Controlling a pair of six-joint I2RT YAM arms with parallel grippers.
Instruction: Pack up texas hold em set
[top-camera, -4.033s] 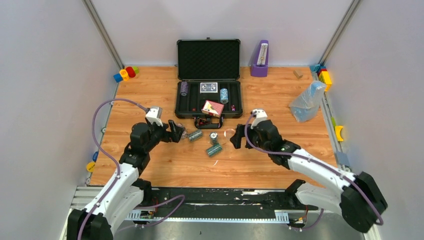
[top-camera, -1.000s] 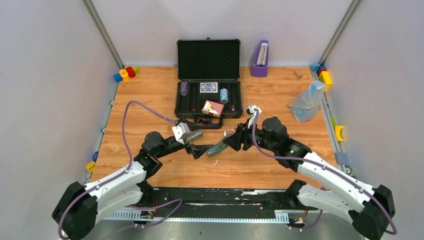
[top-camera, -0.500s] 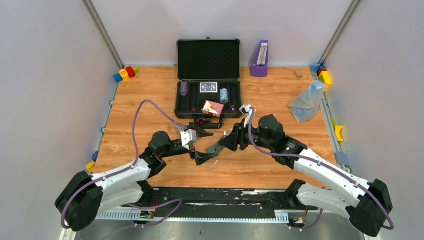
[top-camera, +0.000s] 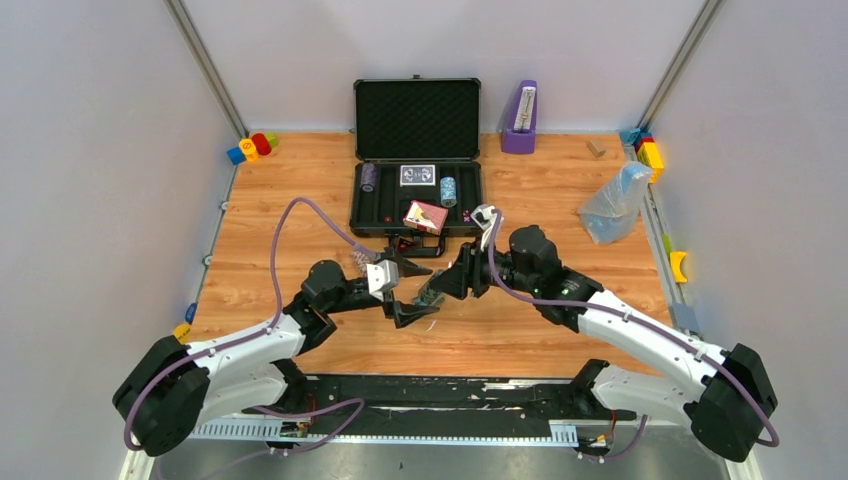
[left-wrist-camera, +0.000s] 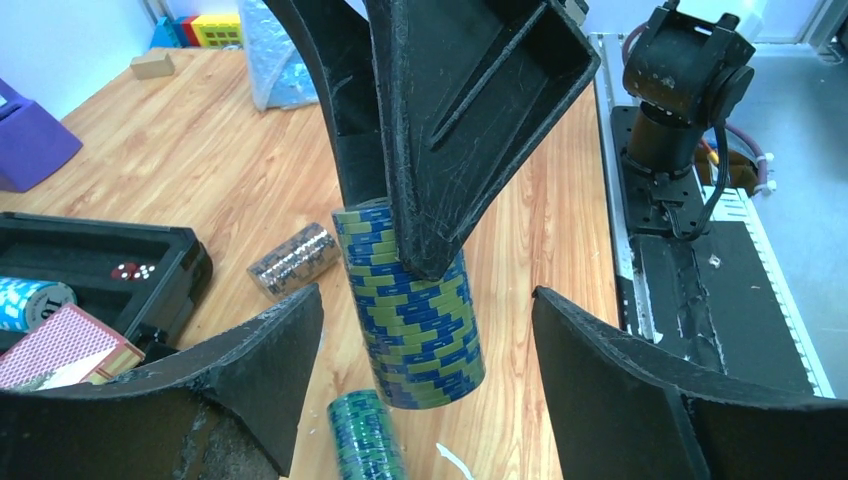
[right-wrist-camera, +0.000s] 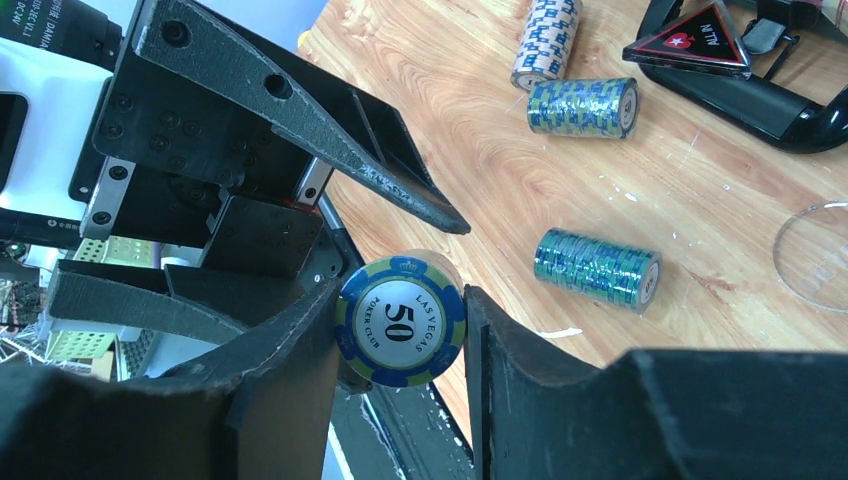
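My right gripper (right-wrist-camera: 400, 322) is shut on a blue and olive poker chip stack (right-wrist-camera: 401, 320) and holds it above the table, its "50" face toward the camera. My left gripper (left-wrist-camera: 425, 310) stands open around that same stack (left-wrist-camera: 415, 320), one finger (left-wrist-camera: 250, 370) on each side with gaps showing. From above, the two grippers meet over the table's middle (top-camera: 425, 292). The black briefcase (top-camera: 470, 205) lies open behind them with purple (top-camera: 368, 176) and light blue (top-camera: 448, 190) chip stacks, a blue card deck (top-camera: 418, 175) and a red card deck (top-camera: 425, 216) inside.
Loose chip stacks lie on the wood: a green-blue one (right-wrist-camera: 598, 268), a blue-olive one (right-wrist-camera: 585, 105), a white-blue one (right-wrist-camera: 548, 40). A purple metronome (top-camera: 519, 118) and a clear plastic bag (top-camera: 613, 205) sit at the back right. Toy blocks (top-camera: 252, 147) line the left wall.
My left gripper has reached right and brought its open fingers around the stack held by my right gripper, narrowing a little. The right gripper has shifted slightly left and toward the case with the stack.
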